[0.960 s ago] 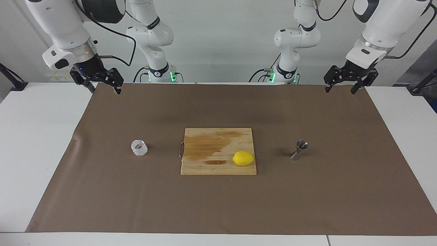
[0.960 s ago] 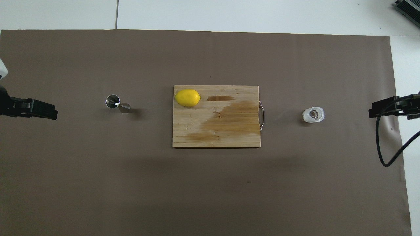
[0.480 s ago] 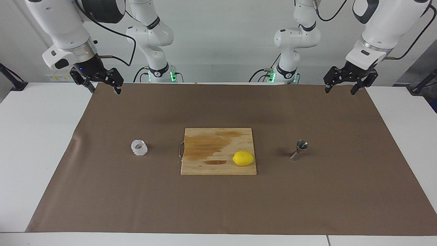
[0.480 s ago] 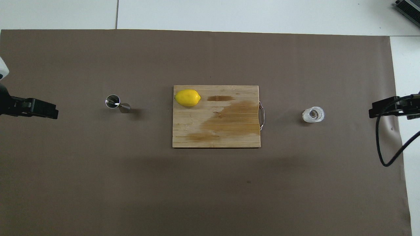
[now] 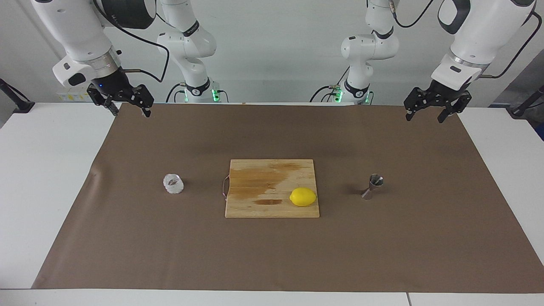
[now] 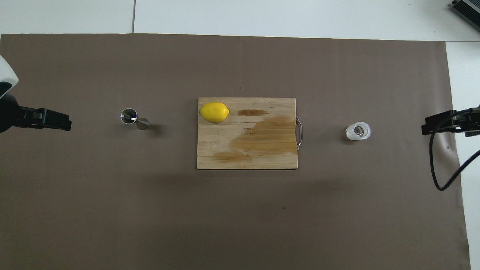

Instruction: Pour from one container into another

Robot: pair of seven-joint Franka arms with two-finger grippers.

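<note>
The small bumpy clear glass cup (image 5: pixel 173 183) stands upright on the brown mat toward the right arm's end of the table; it also shows in the overhead view (image 6: pixel 358 131). The steel hourglass jigger (image 5: pixel 372 186) stands upright toward the left arm's end and shows in the overhead view too (image 6: pixel 133 118). My left gripper (image 5: pixel 425 118) (image 6: pixel 66 124) is open and empty, raised over the mat's edge well apart from the jigger. My right gripper (image 5: pixel 131 112) is open and empty, raised over the mat's other end, well apart from the cup (image 6: pixel 425 129).
A wooden cutting board (image 5: pixel 263 187) with dark stains and a metal handle lies mid-mat between cup and jigger. A yellow lemon (image 5: pixel 303 196) sits on its corner nearest the jigger. White tabletop (image 5: pixel 51 178) borders the mat. A black cable (image 6: pixel 437 168) hangs by the right gripper.
My left gripper has shifted slightly over the mat toward the jigger. The right arm, cup, jigger and lemon have not moved.
</note>
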